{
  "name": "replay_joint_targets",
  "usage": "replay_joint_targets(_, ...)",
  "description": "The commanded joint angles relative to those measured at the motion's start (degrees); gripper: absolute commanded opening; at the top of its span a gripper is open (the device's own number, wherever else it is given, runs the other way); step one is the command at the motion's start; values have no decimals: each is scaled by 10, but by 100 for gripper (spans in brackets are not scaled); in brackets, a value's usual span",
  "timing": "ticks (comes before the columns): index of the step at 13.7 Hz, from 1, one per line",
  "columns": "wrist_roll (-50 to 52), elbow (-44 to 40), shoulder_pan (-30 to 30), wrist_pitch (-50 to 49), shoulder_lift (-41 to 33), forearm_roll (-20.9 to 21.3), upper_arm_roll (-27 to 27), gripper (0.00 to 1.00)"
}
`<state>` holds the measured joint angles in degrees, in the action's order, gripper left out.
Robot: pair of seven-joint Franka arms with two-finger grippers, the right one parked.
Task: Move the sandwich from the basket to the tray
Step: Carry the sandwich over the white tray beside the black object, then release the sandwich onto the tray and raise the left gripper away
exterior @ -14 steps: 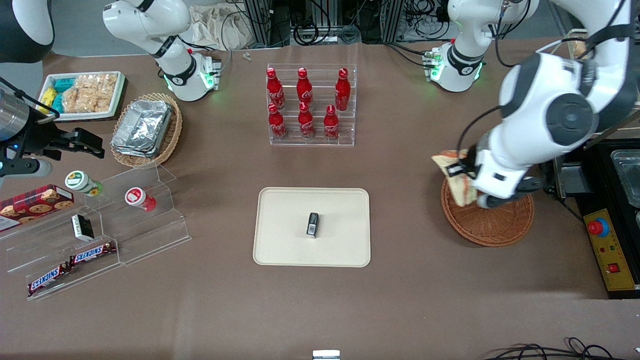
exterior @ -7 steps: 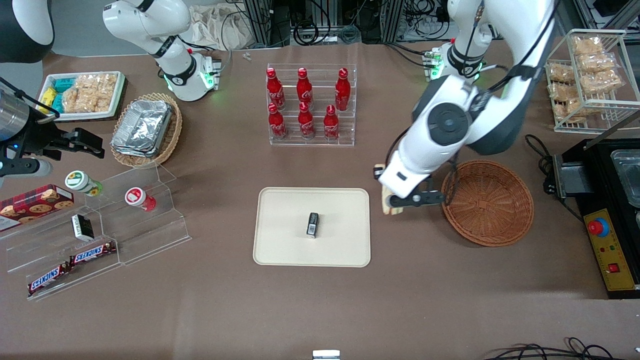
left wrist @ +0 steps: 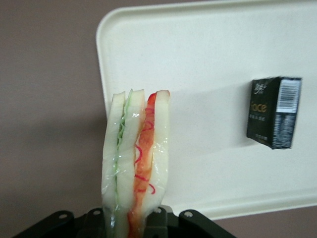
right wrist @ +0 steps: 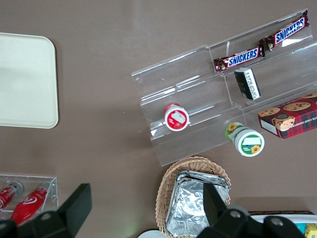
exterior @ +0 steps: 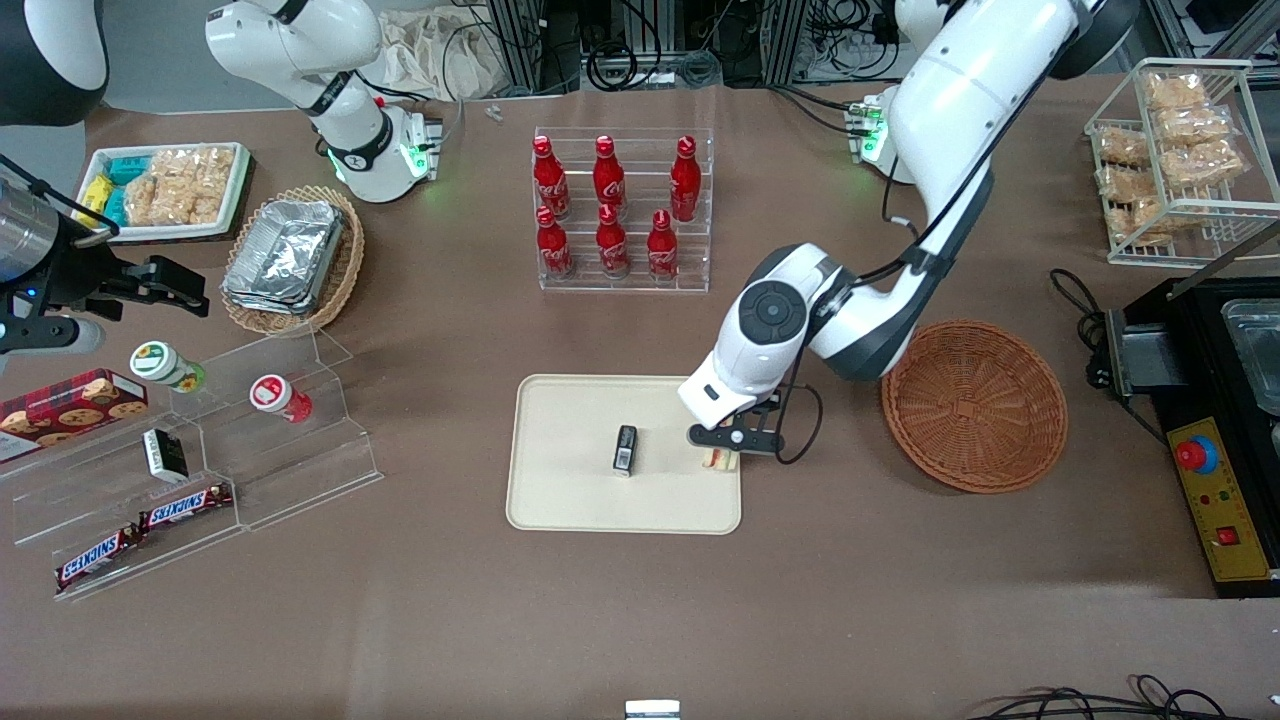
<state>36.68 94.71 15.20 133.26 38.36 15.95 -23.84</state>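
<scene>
The left arm's black two-finger gripper (exterior: 722,447), seen just right of centre in the front view, is shown clamped on the small triangular wedge sandwich of pale white bread with red-orange and green filling (left wrist: 136,163), which is held upright on edge with the filling layers facing the wrist camera. In the front view the sandwich (exterior: 719,459) is seen over the edge of the flat cream-coloured rectangular tray with rounded corners (exterior: 570,500) that lies toward the working arm's end; whether it touches the tray surface cannot be told. A small black box (exterior: 625,449) is seen lying near the tray's middle. The round reddish-brown wicker basket (exterior: 975,405), at centre right of the frame, is shown empty. The lift and carry are judged done; only lowering and release are judged to remain
</scene>
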Motion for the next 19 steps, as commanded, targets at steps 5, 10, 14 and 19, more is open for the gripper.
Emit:
replay_joint_targets(5, 25, -24, 11, 60, 60, 71, 15, 99)
replay_joint_targets(10, 46, -33, 4, -27, -30, 49, 15, 99)
replay_joint_targets(14, -15, -55, 3, -125, -111, -44, 57, 99)
replay_joint_targets(19, -242, -57, 4, -305, -221, -186, 192, 99)
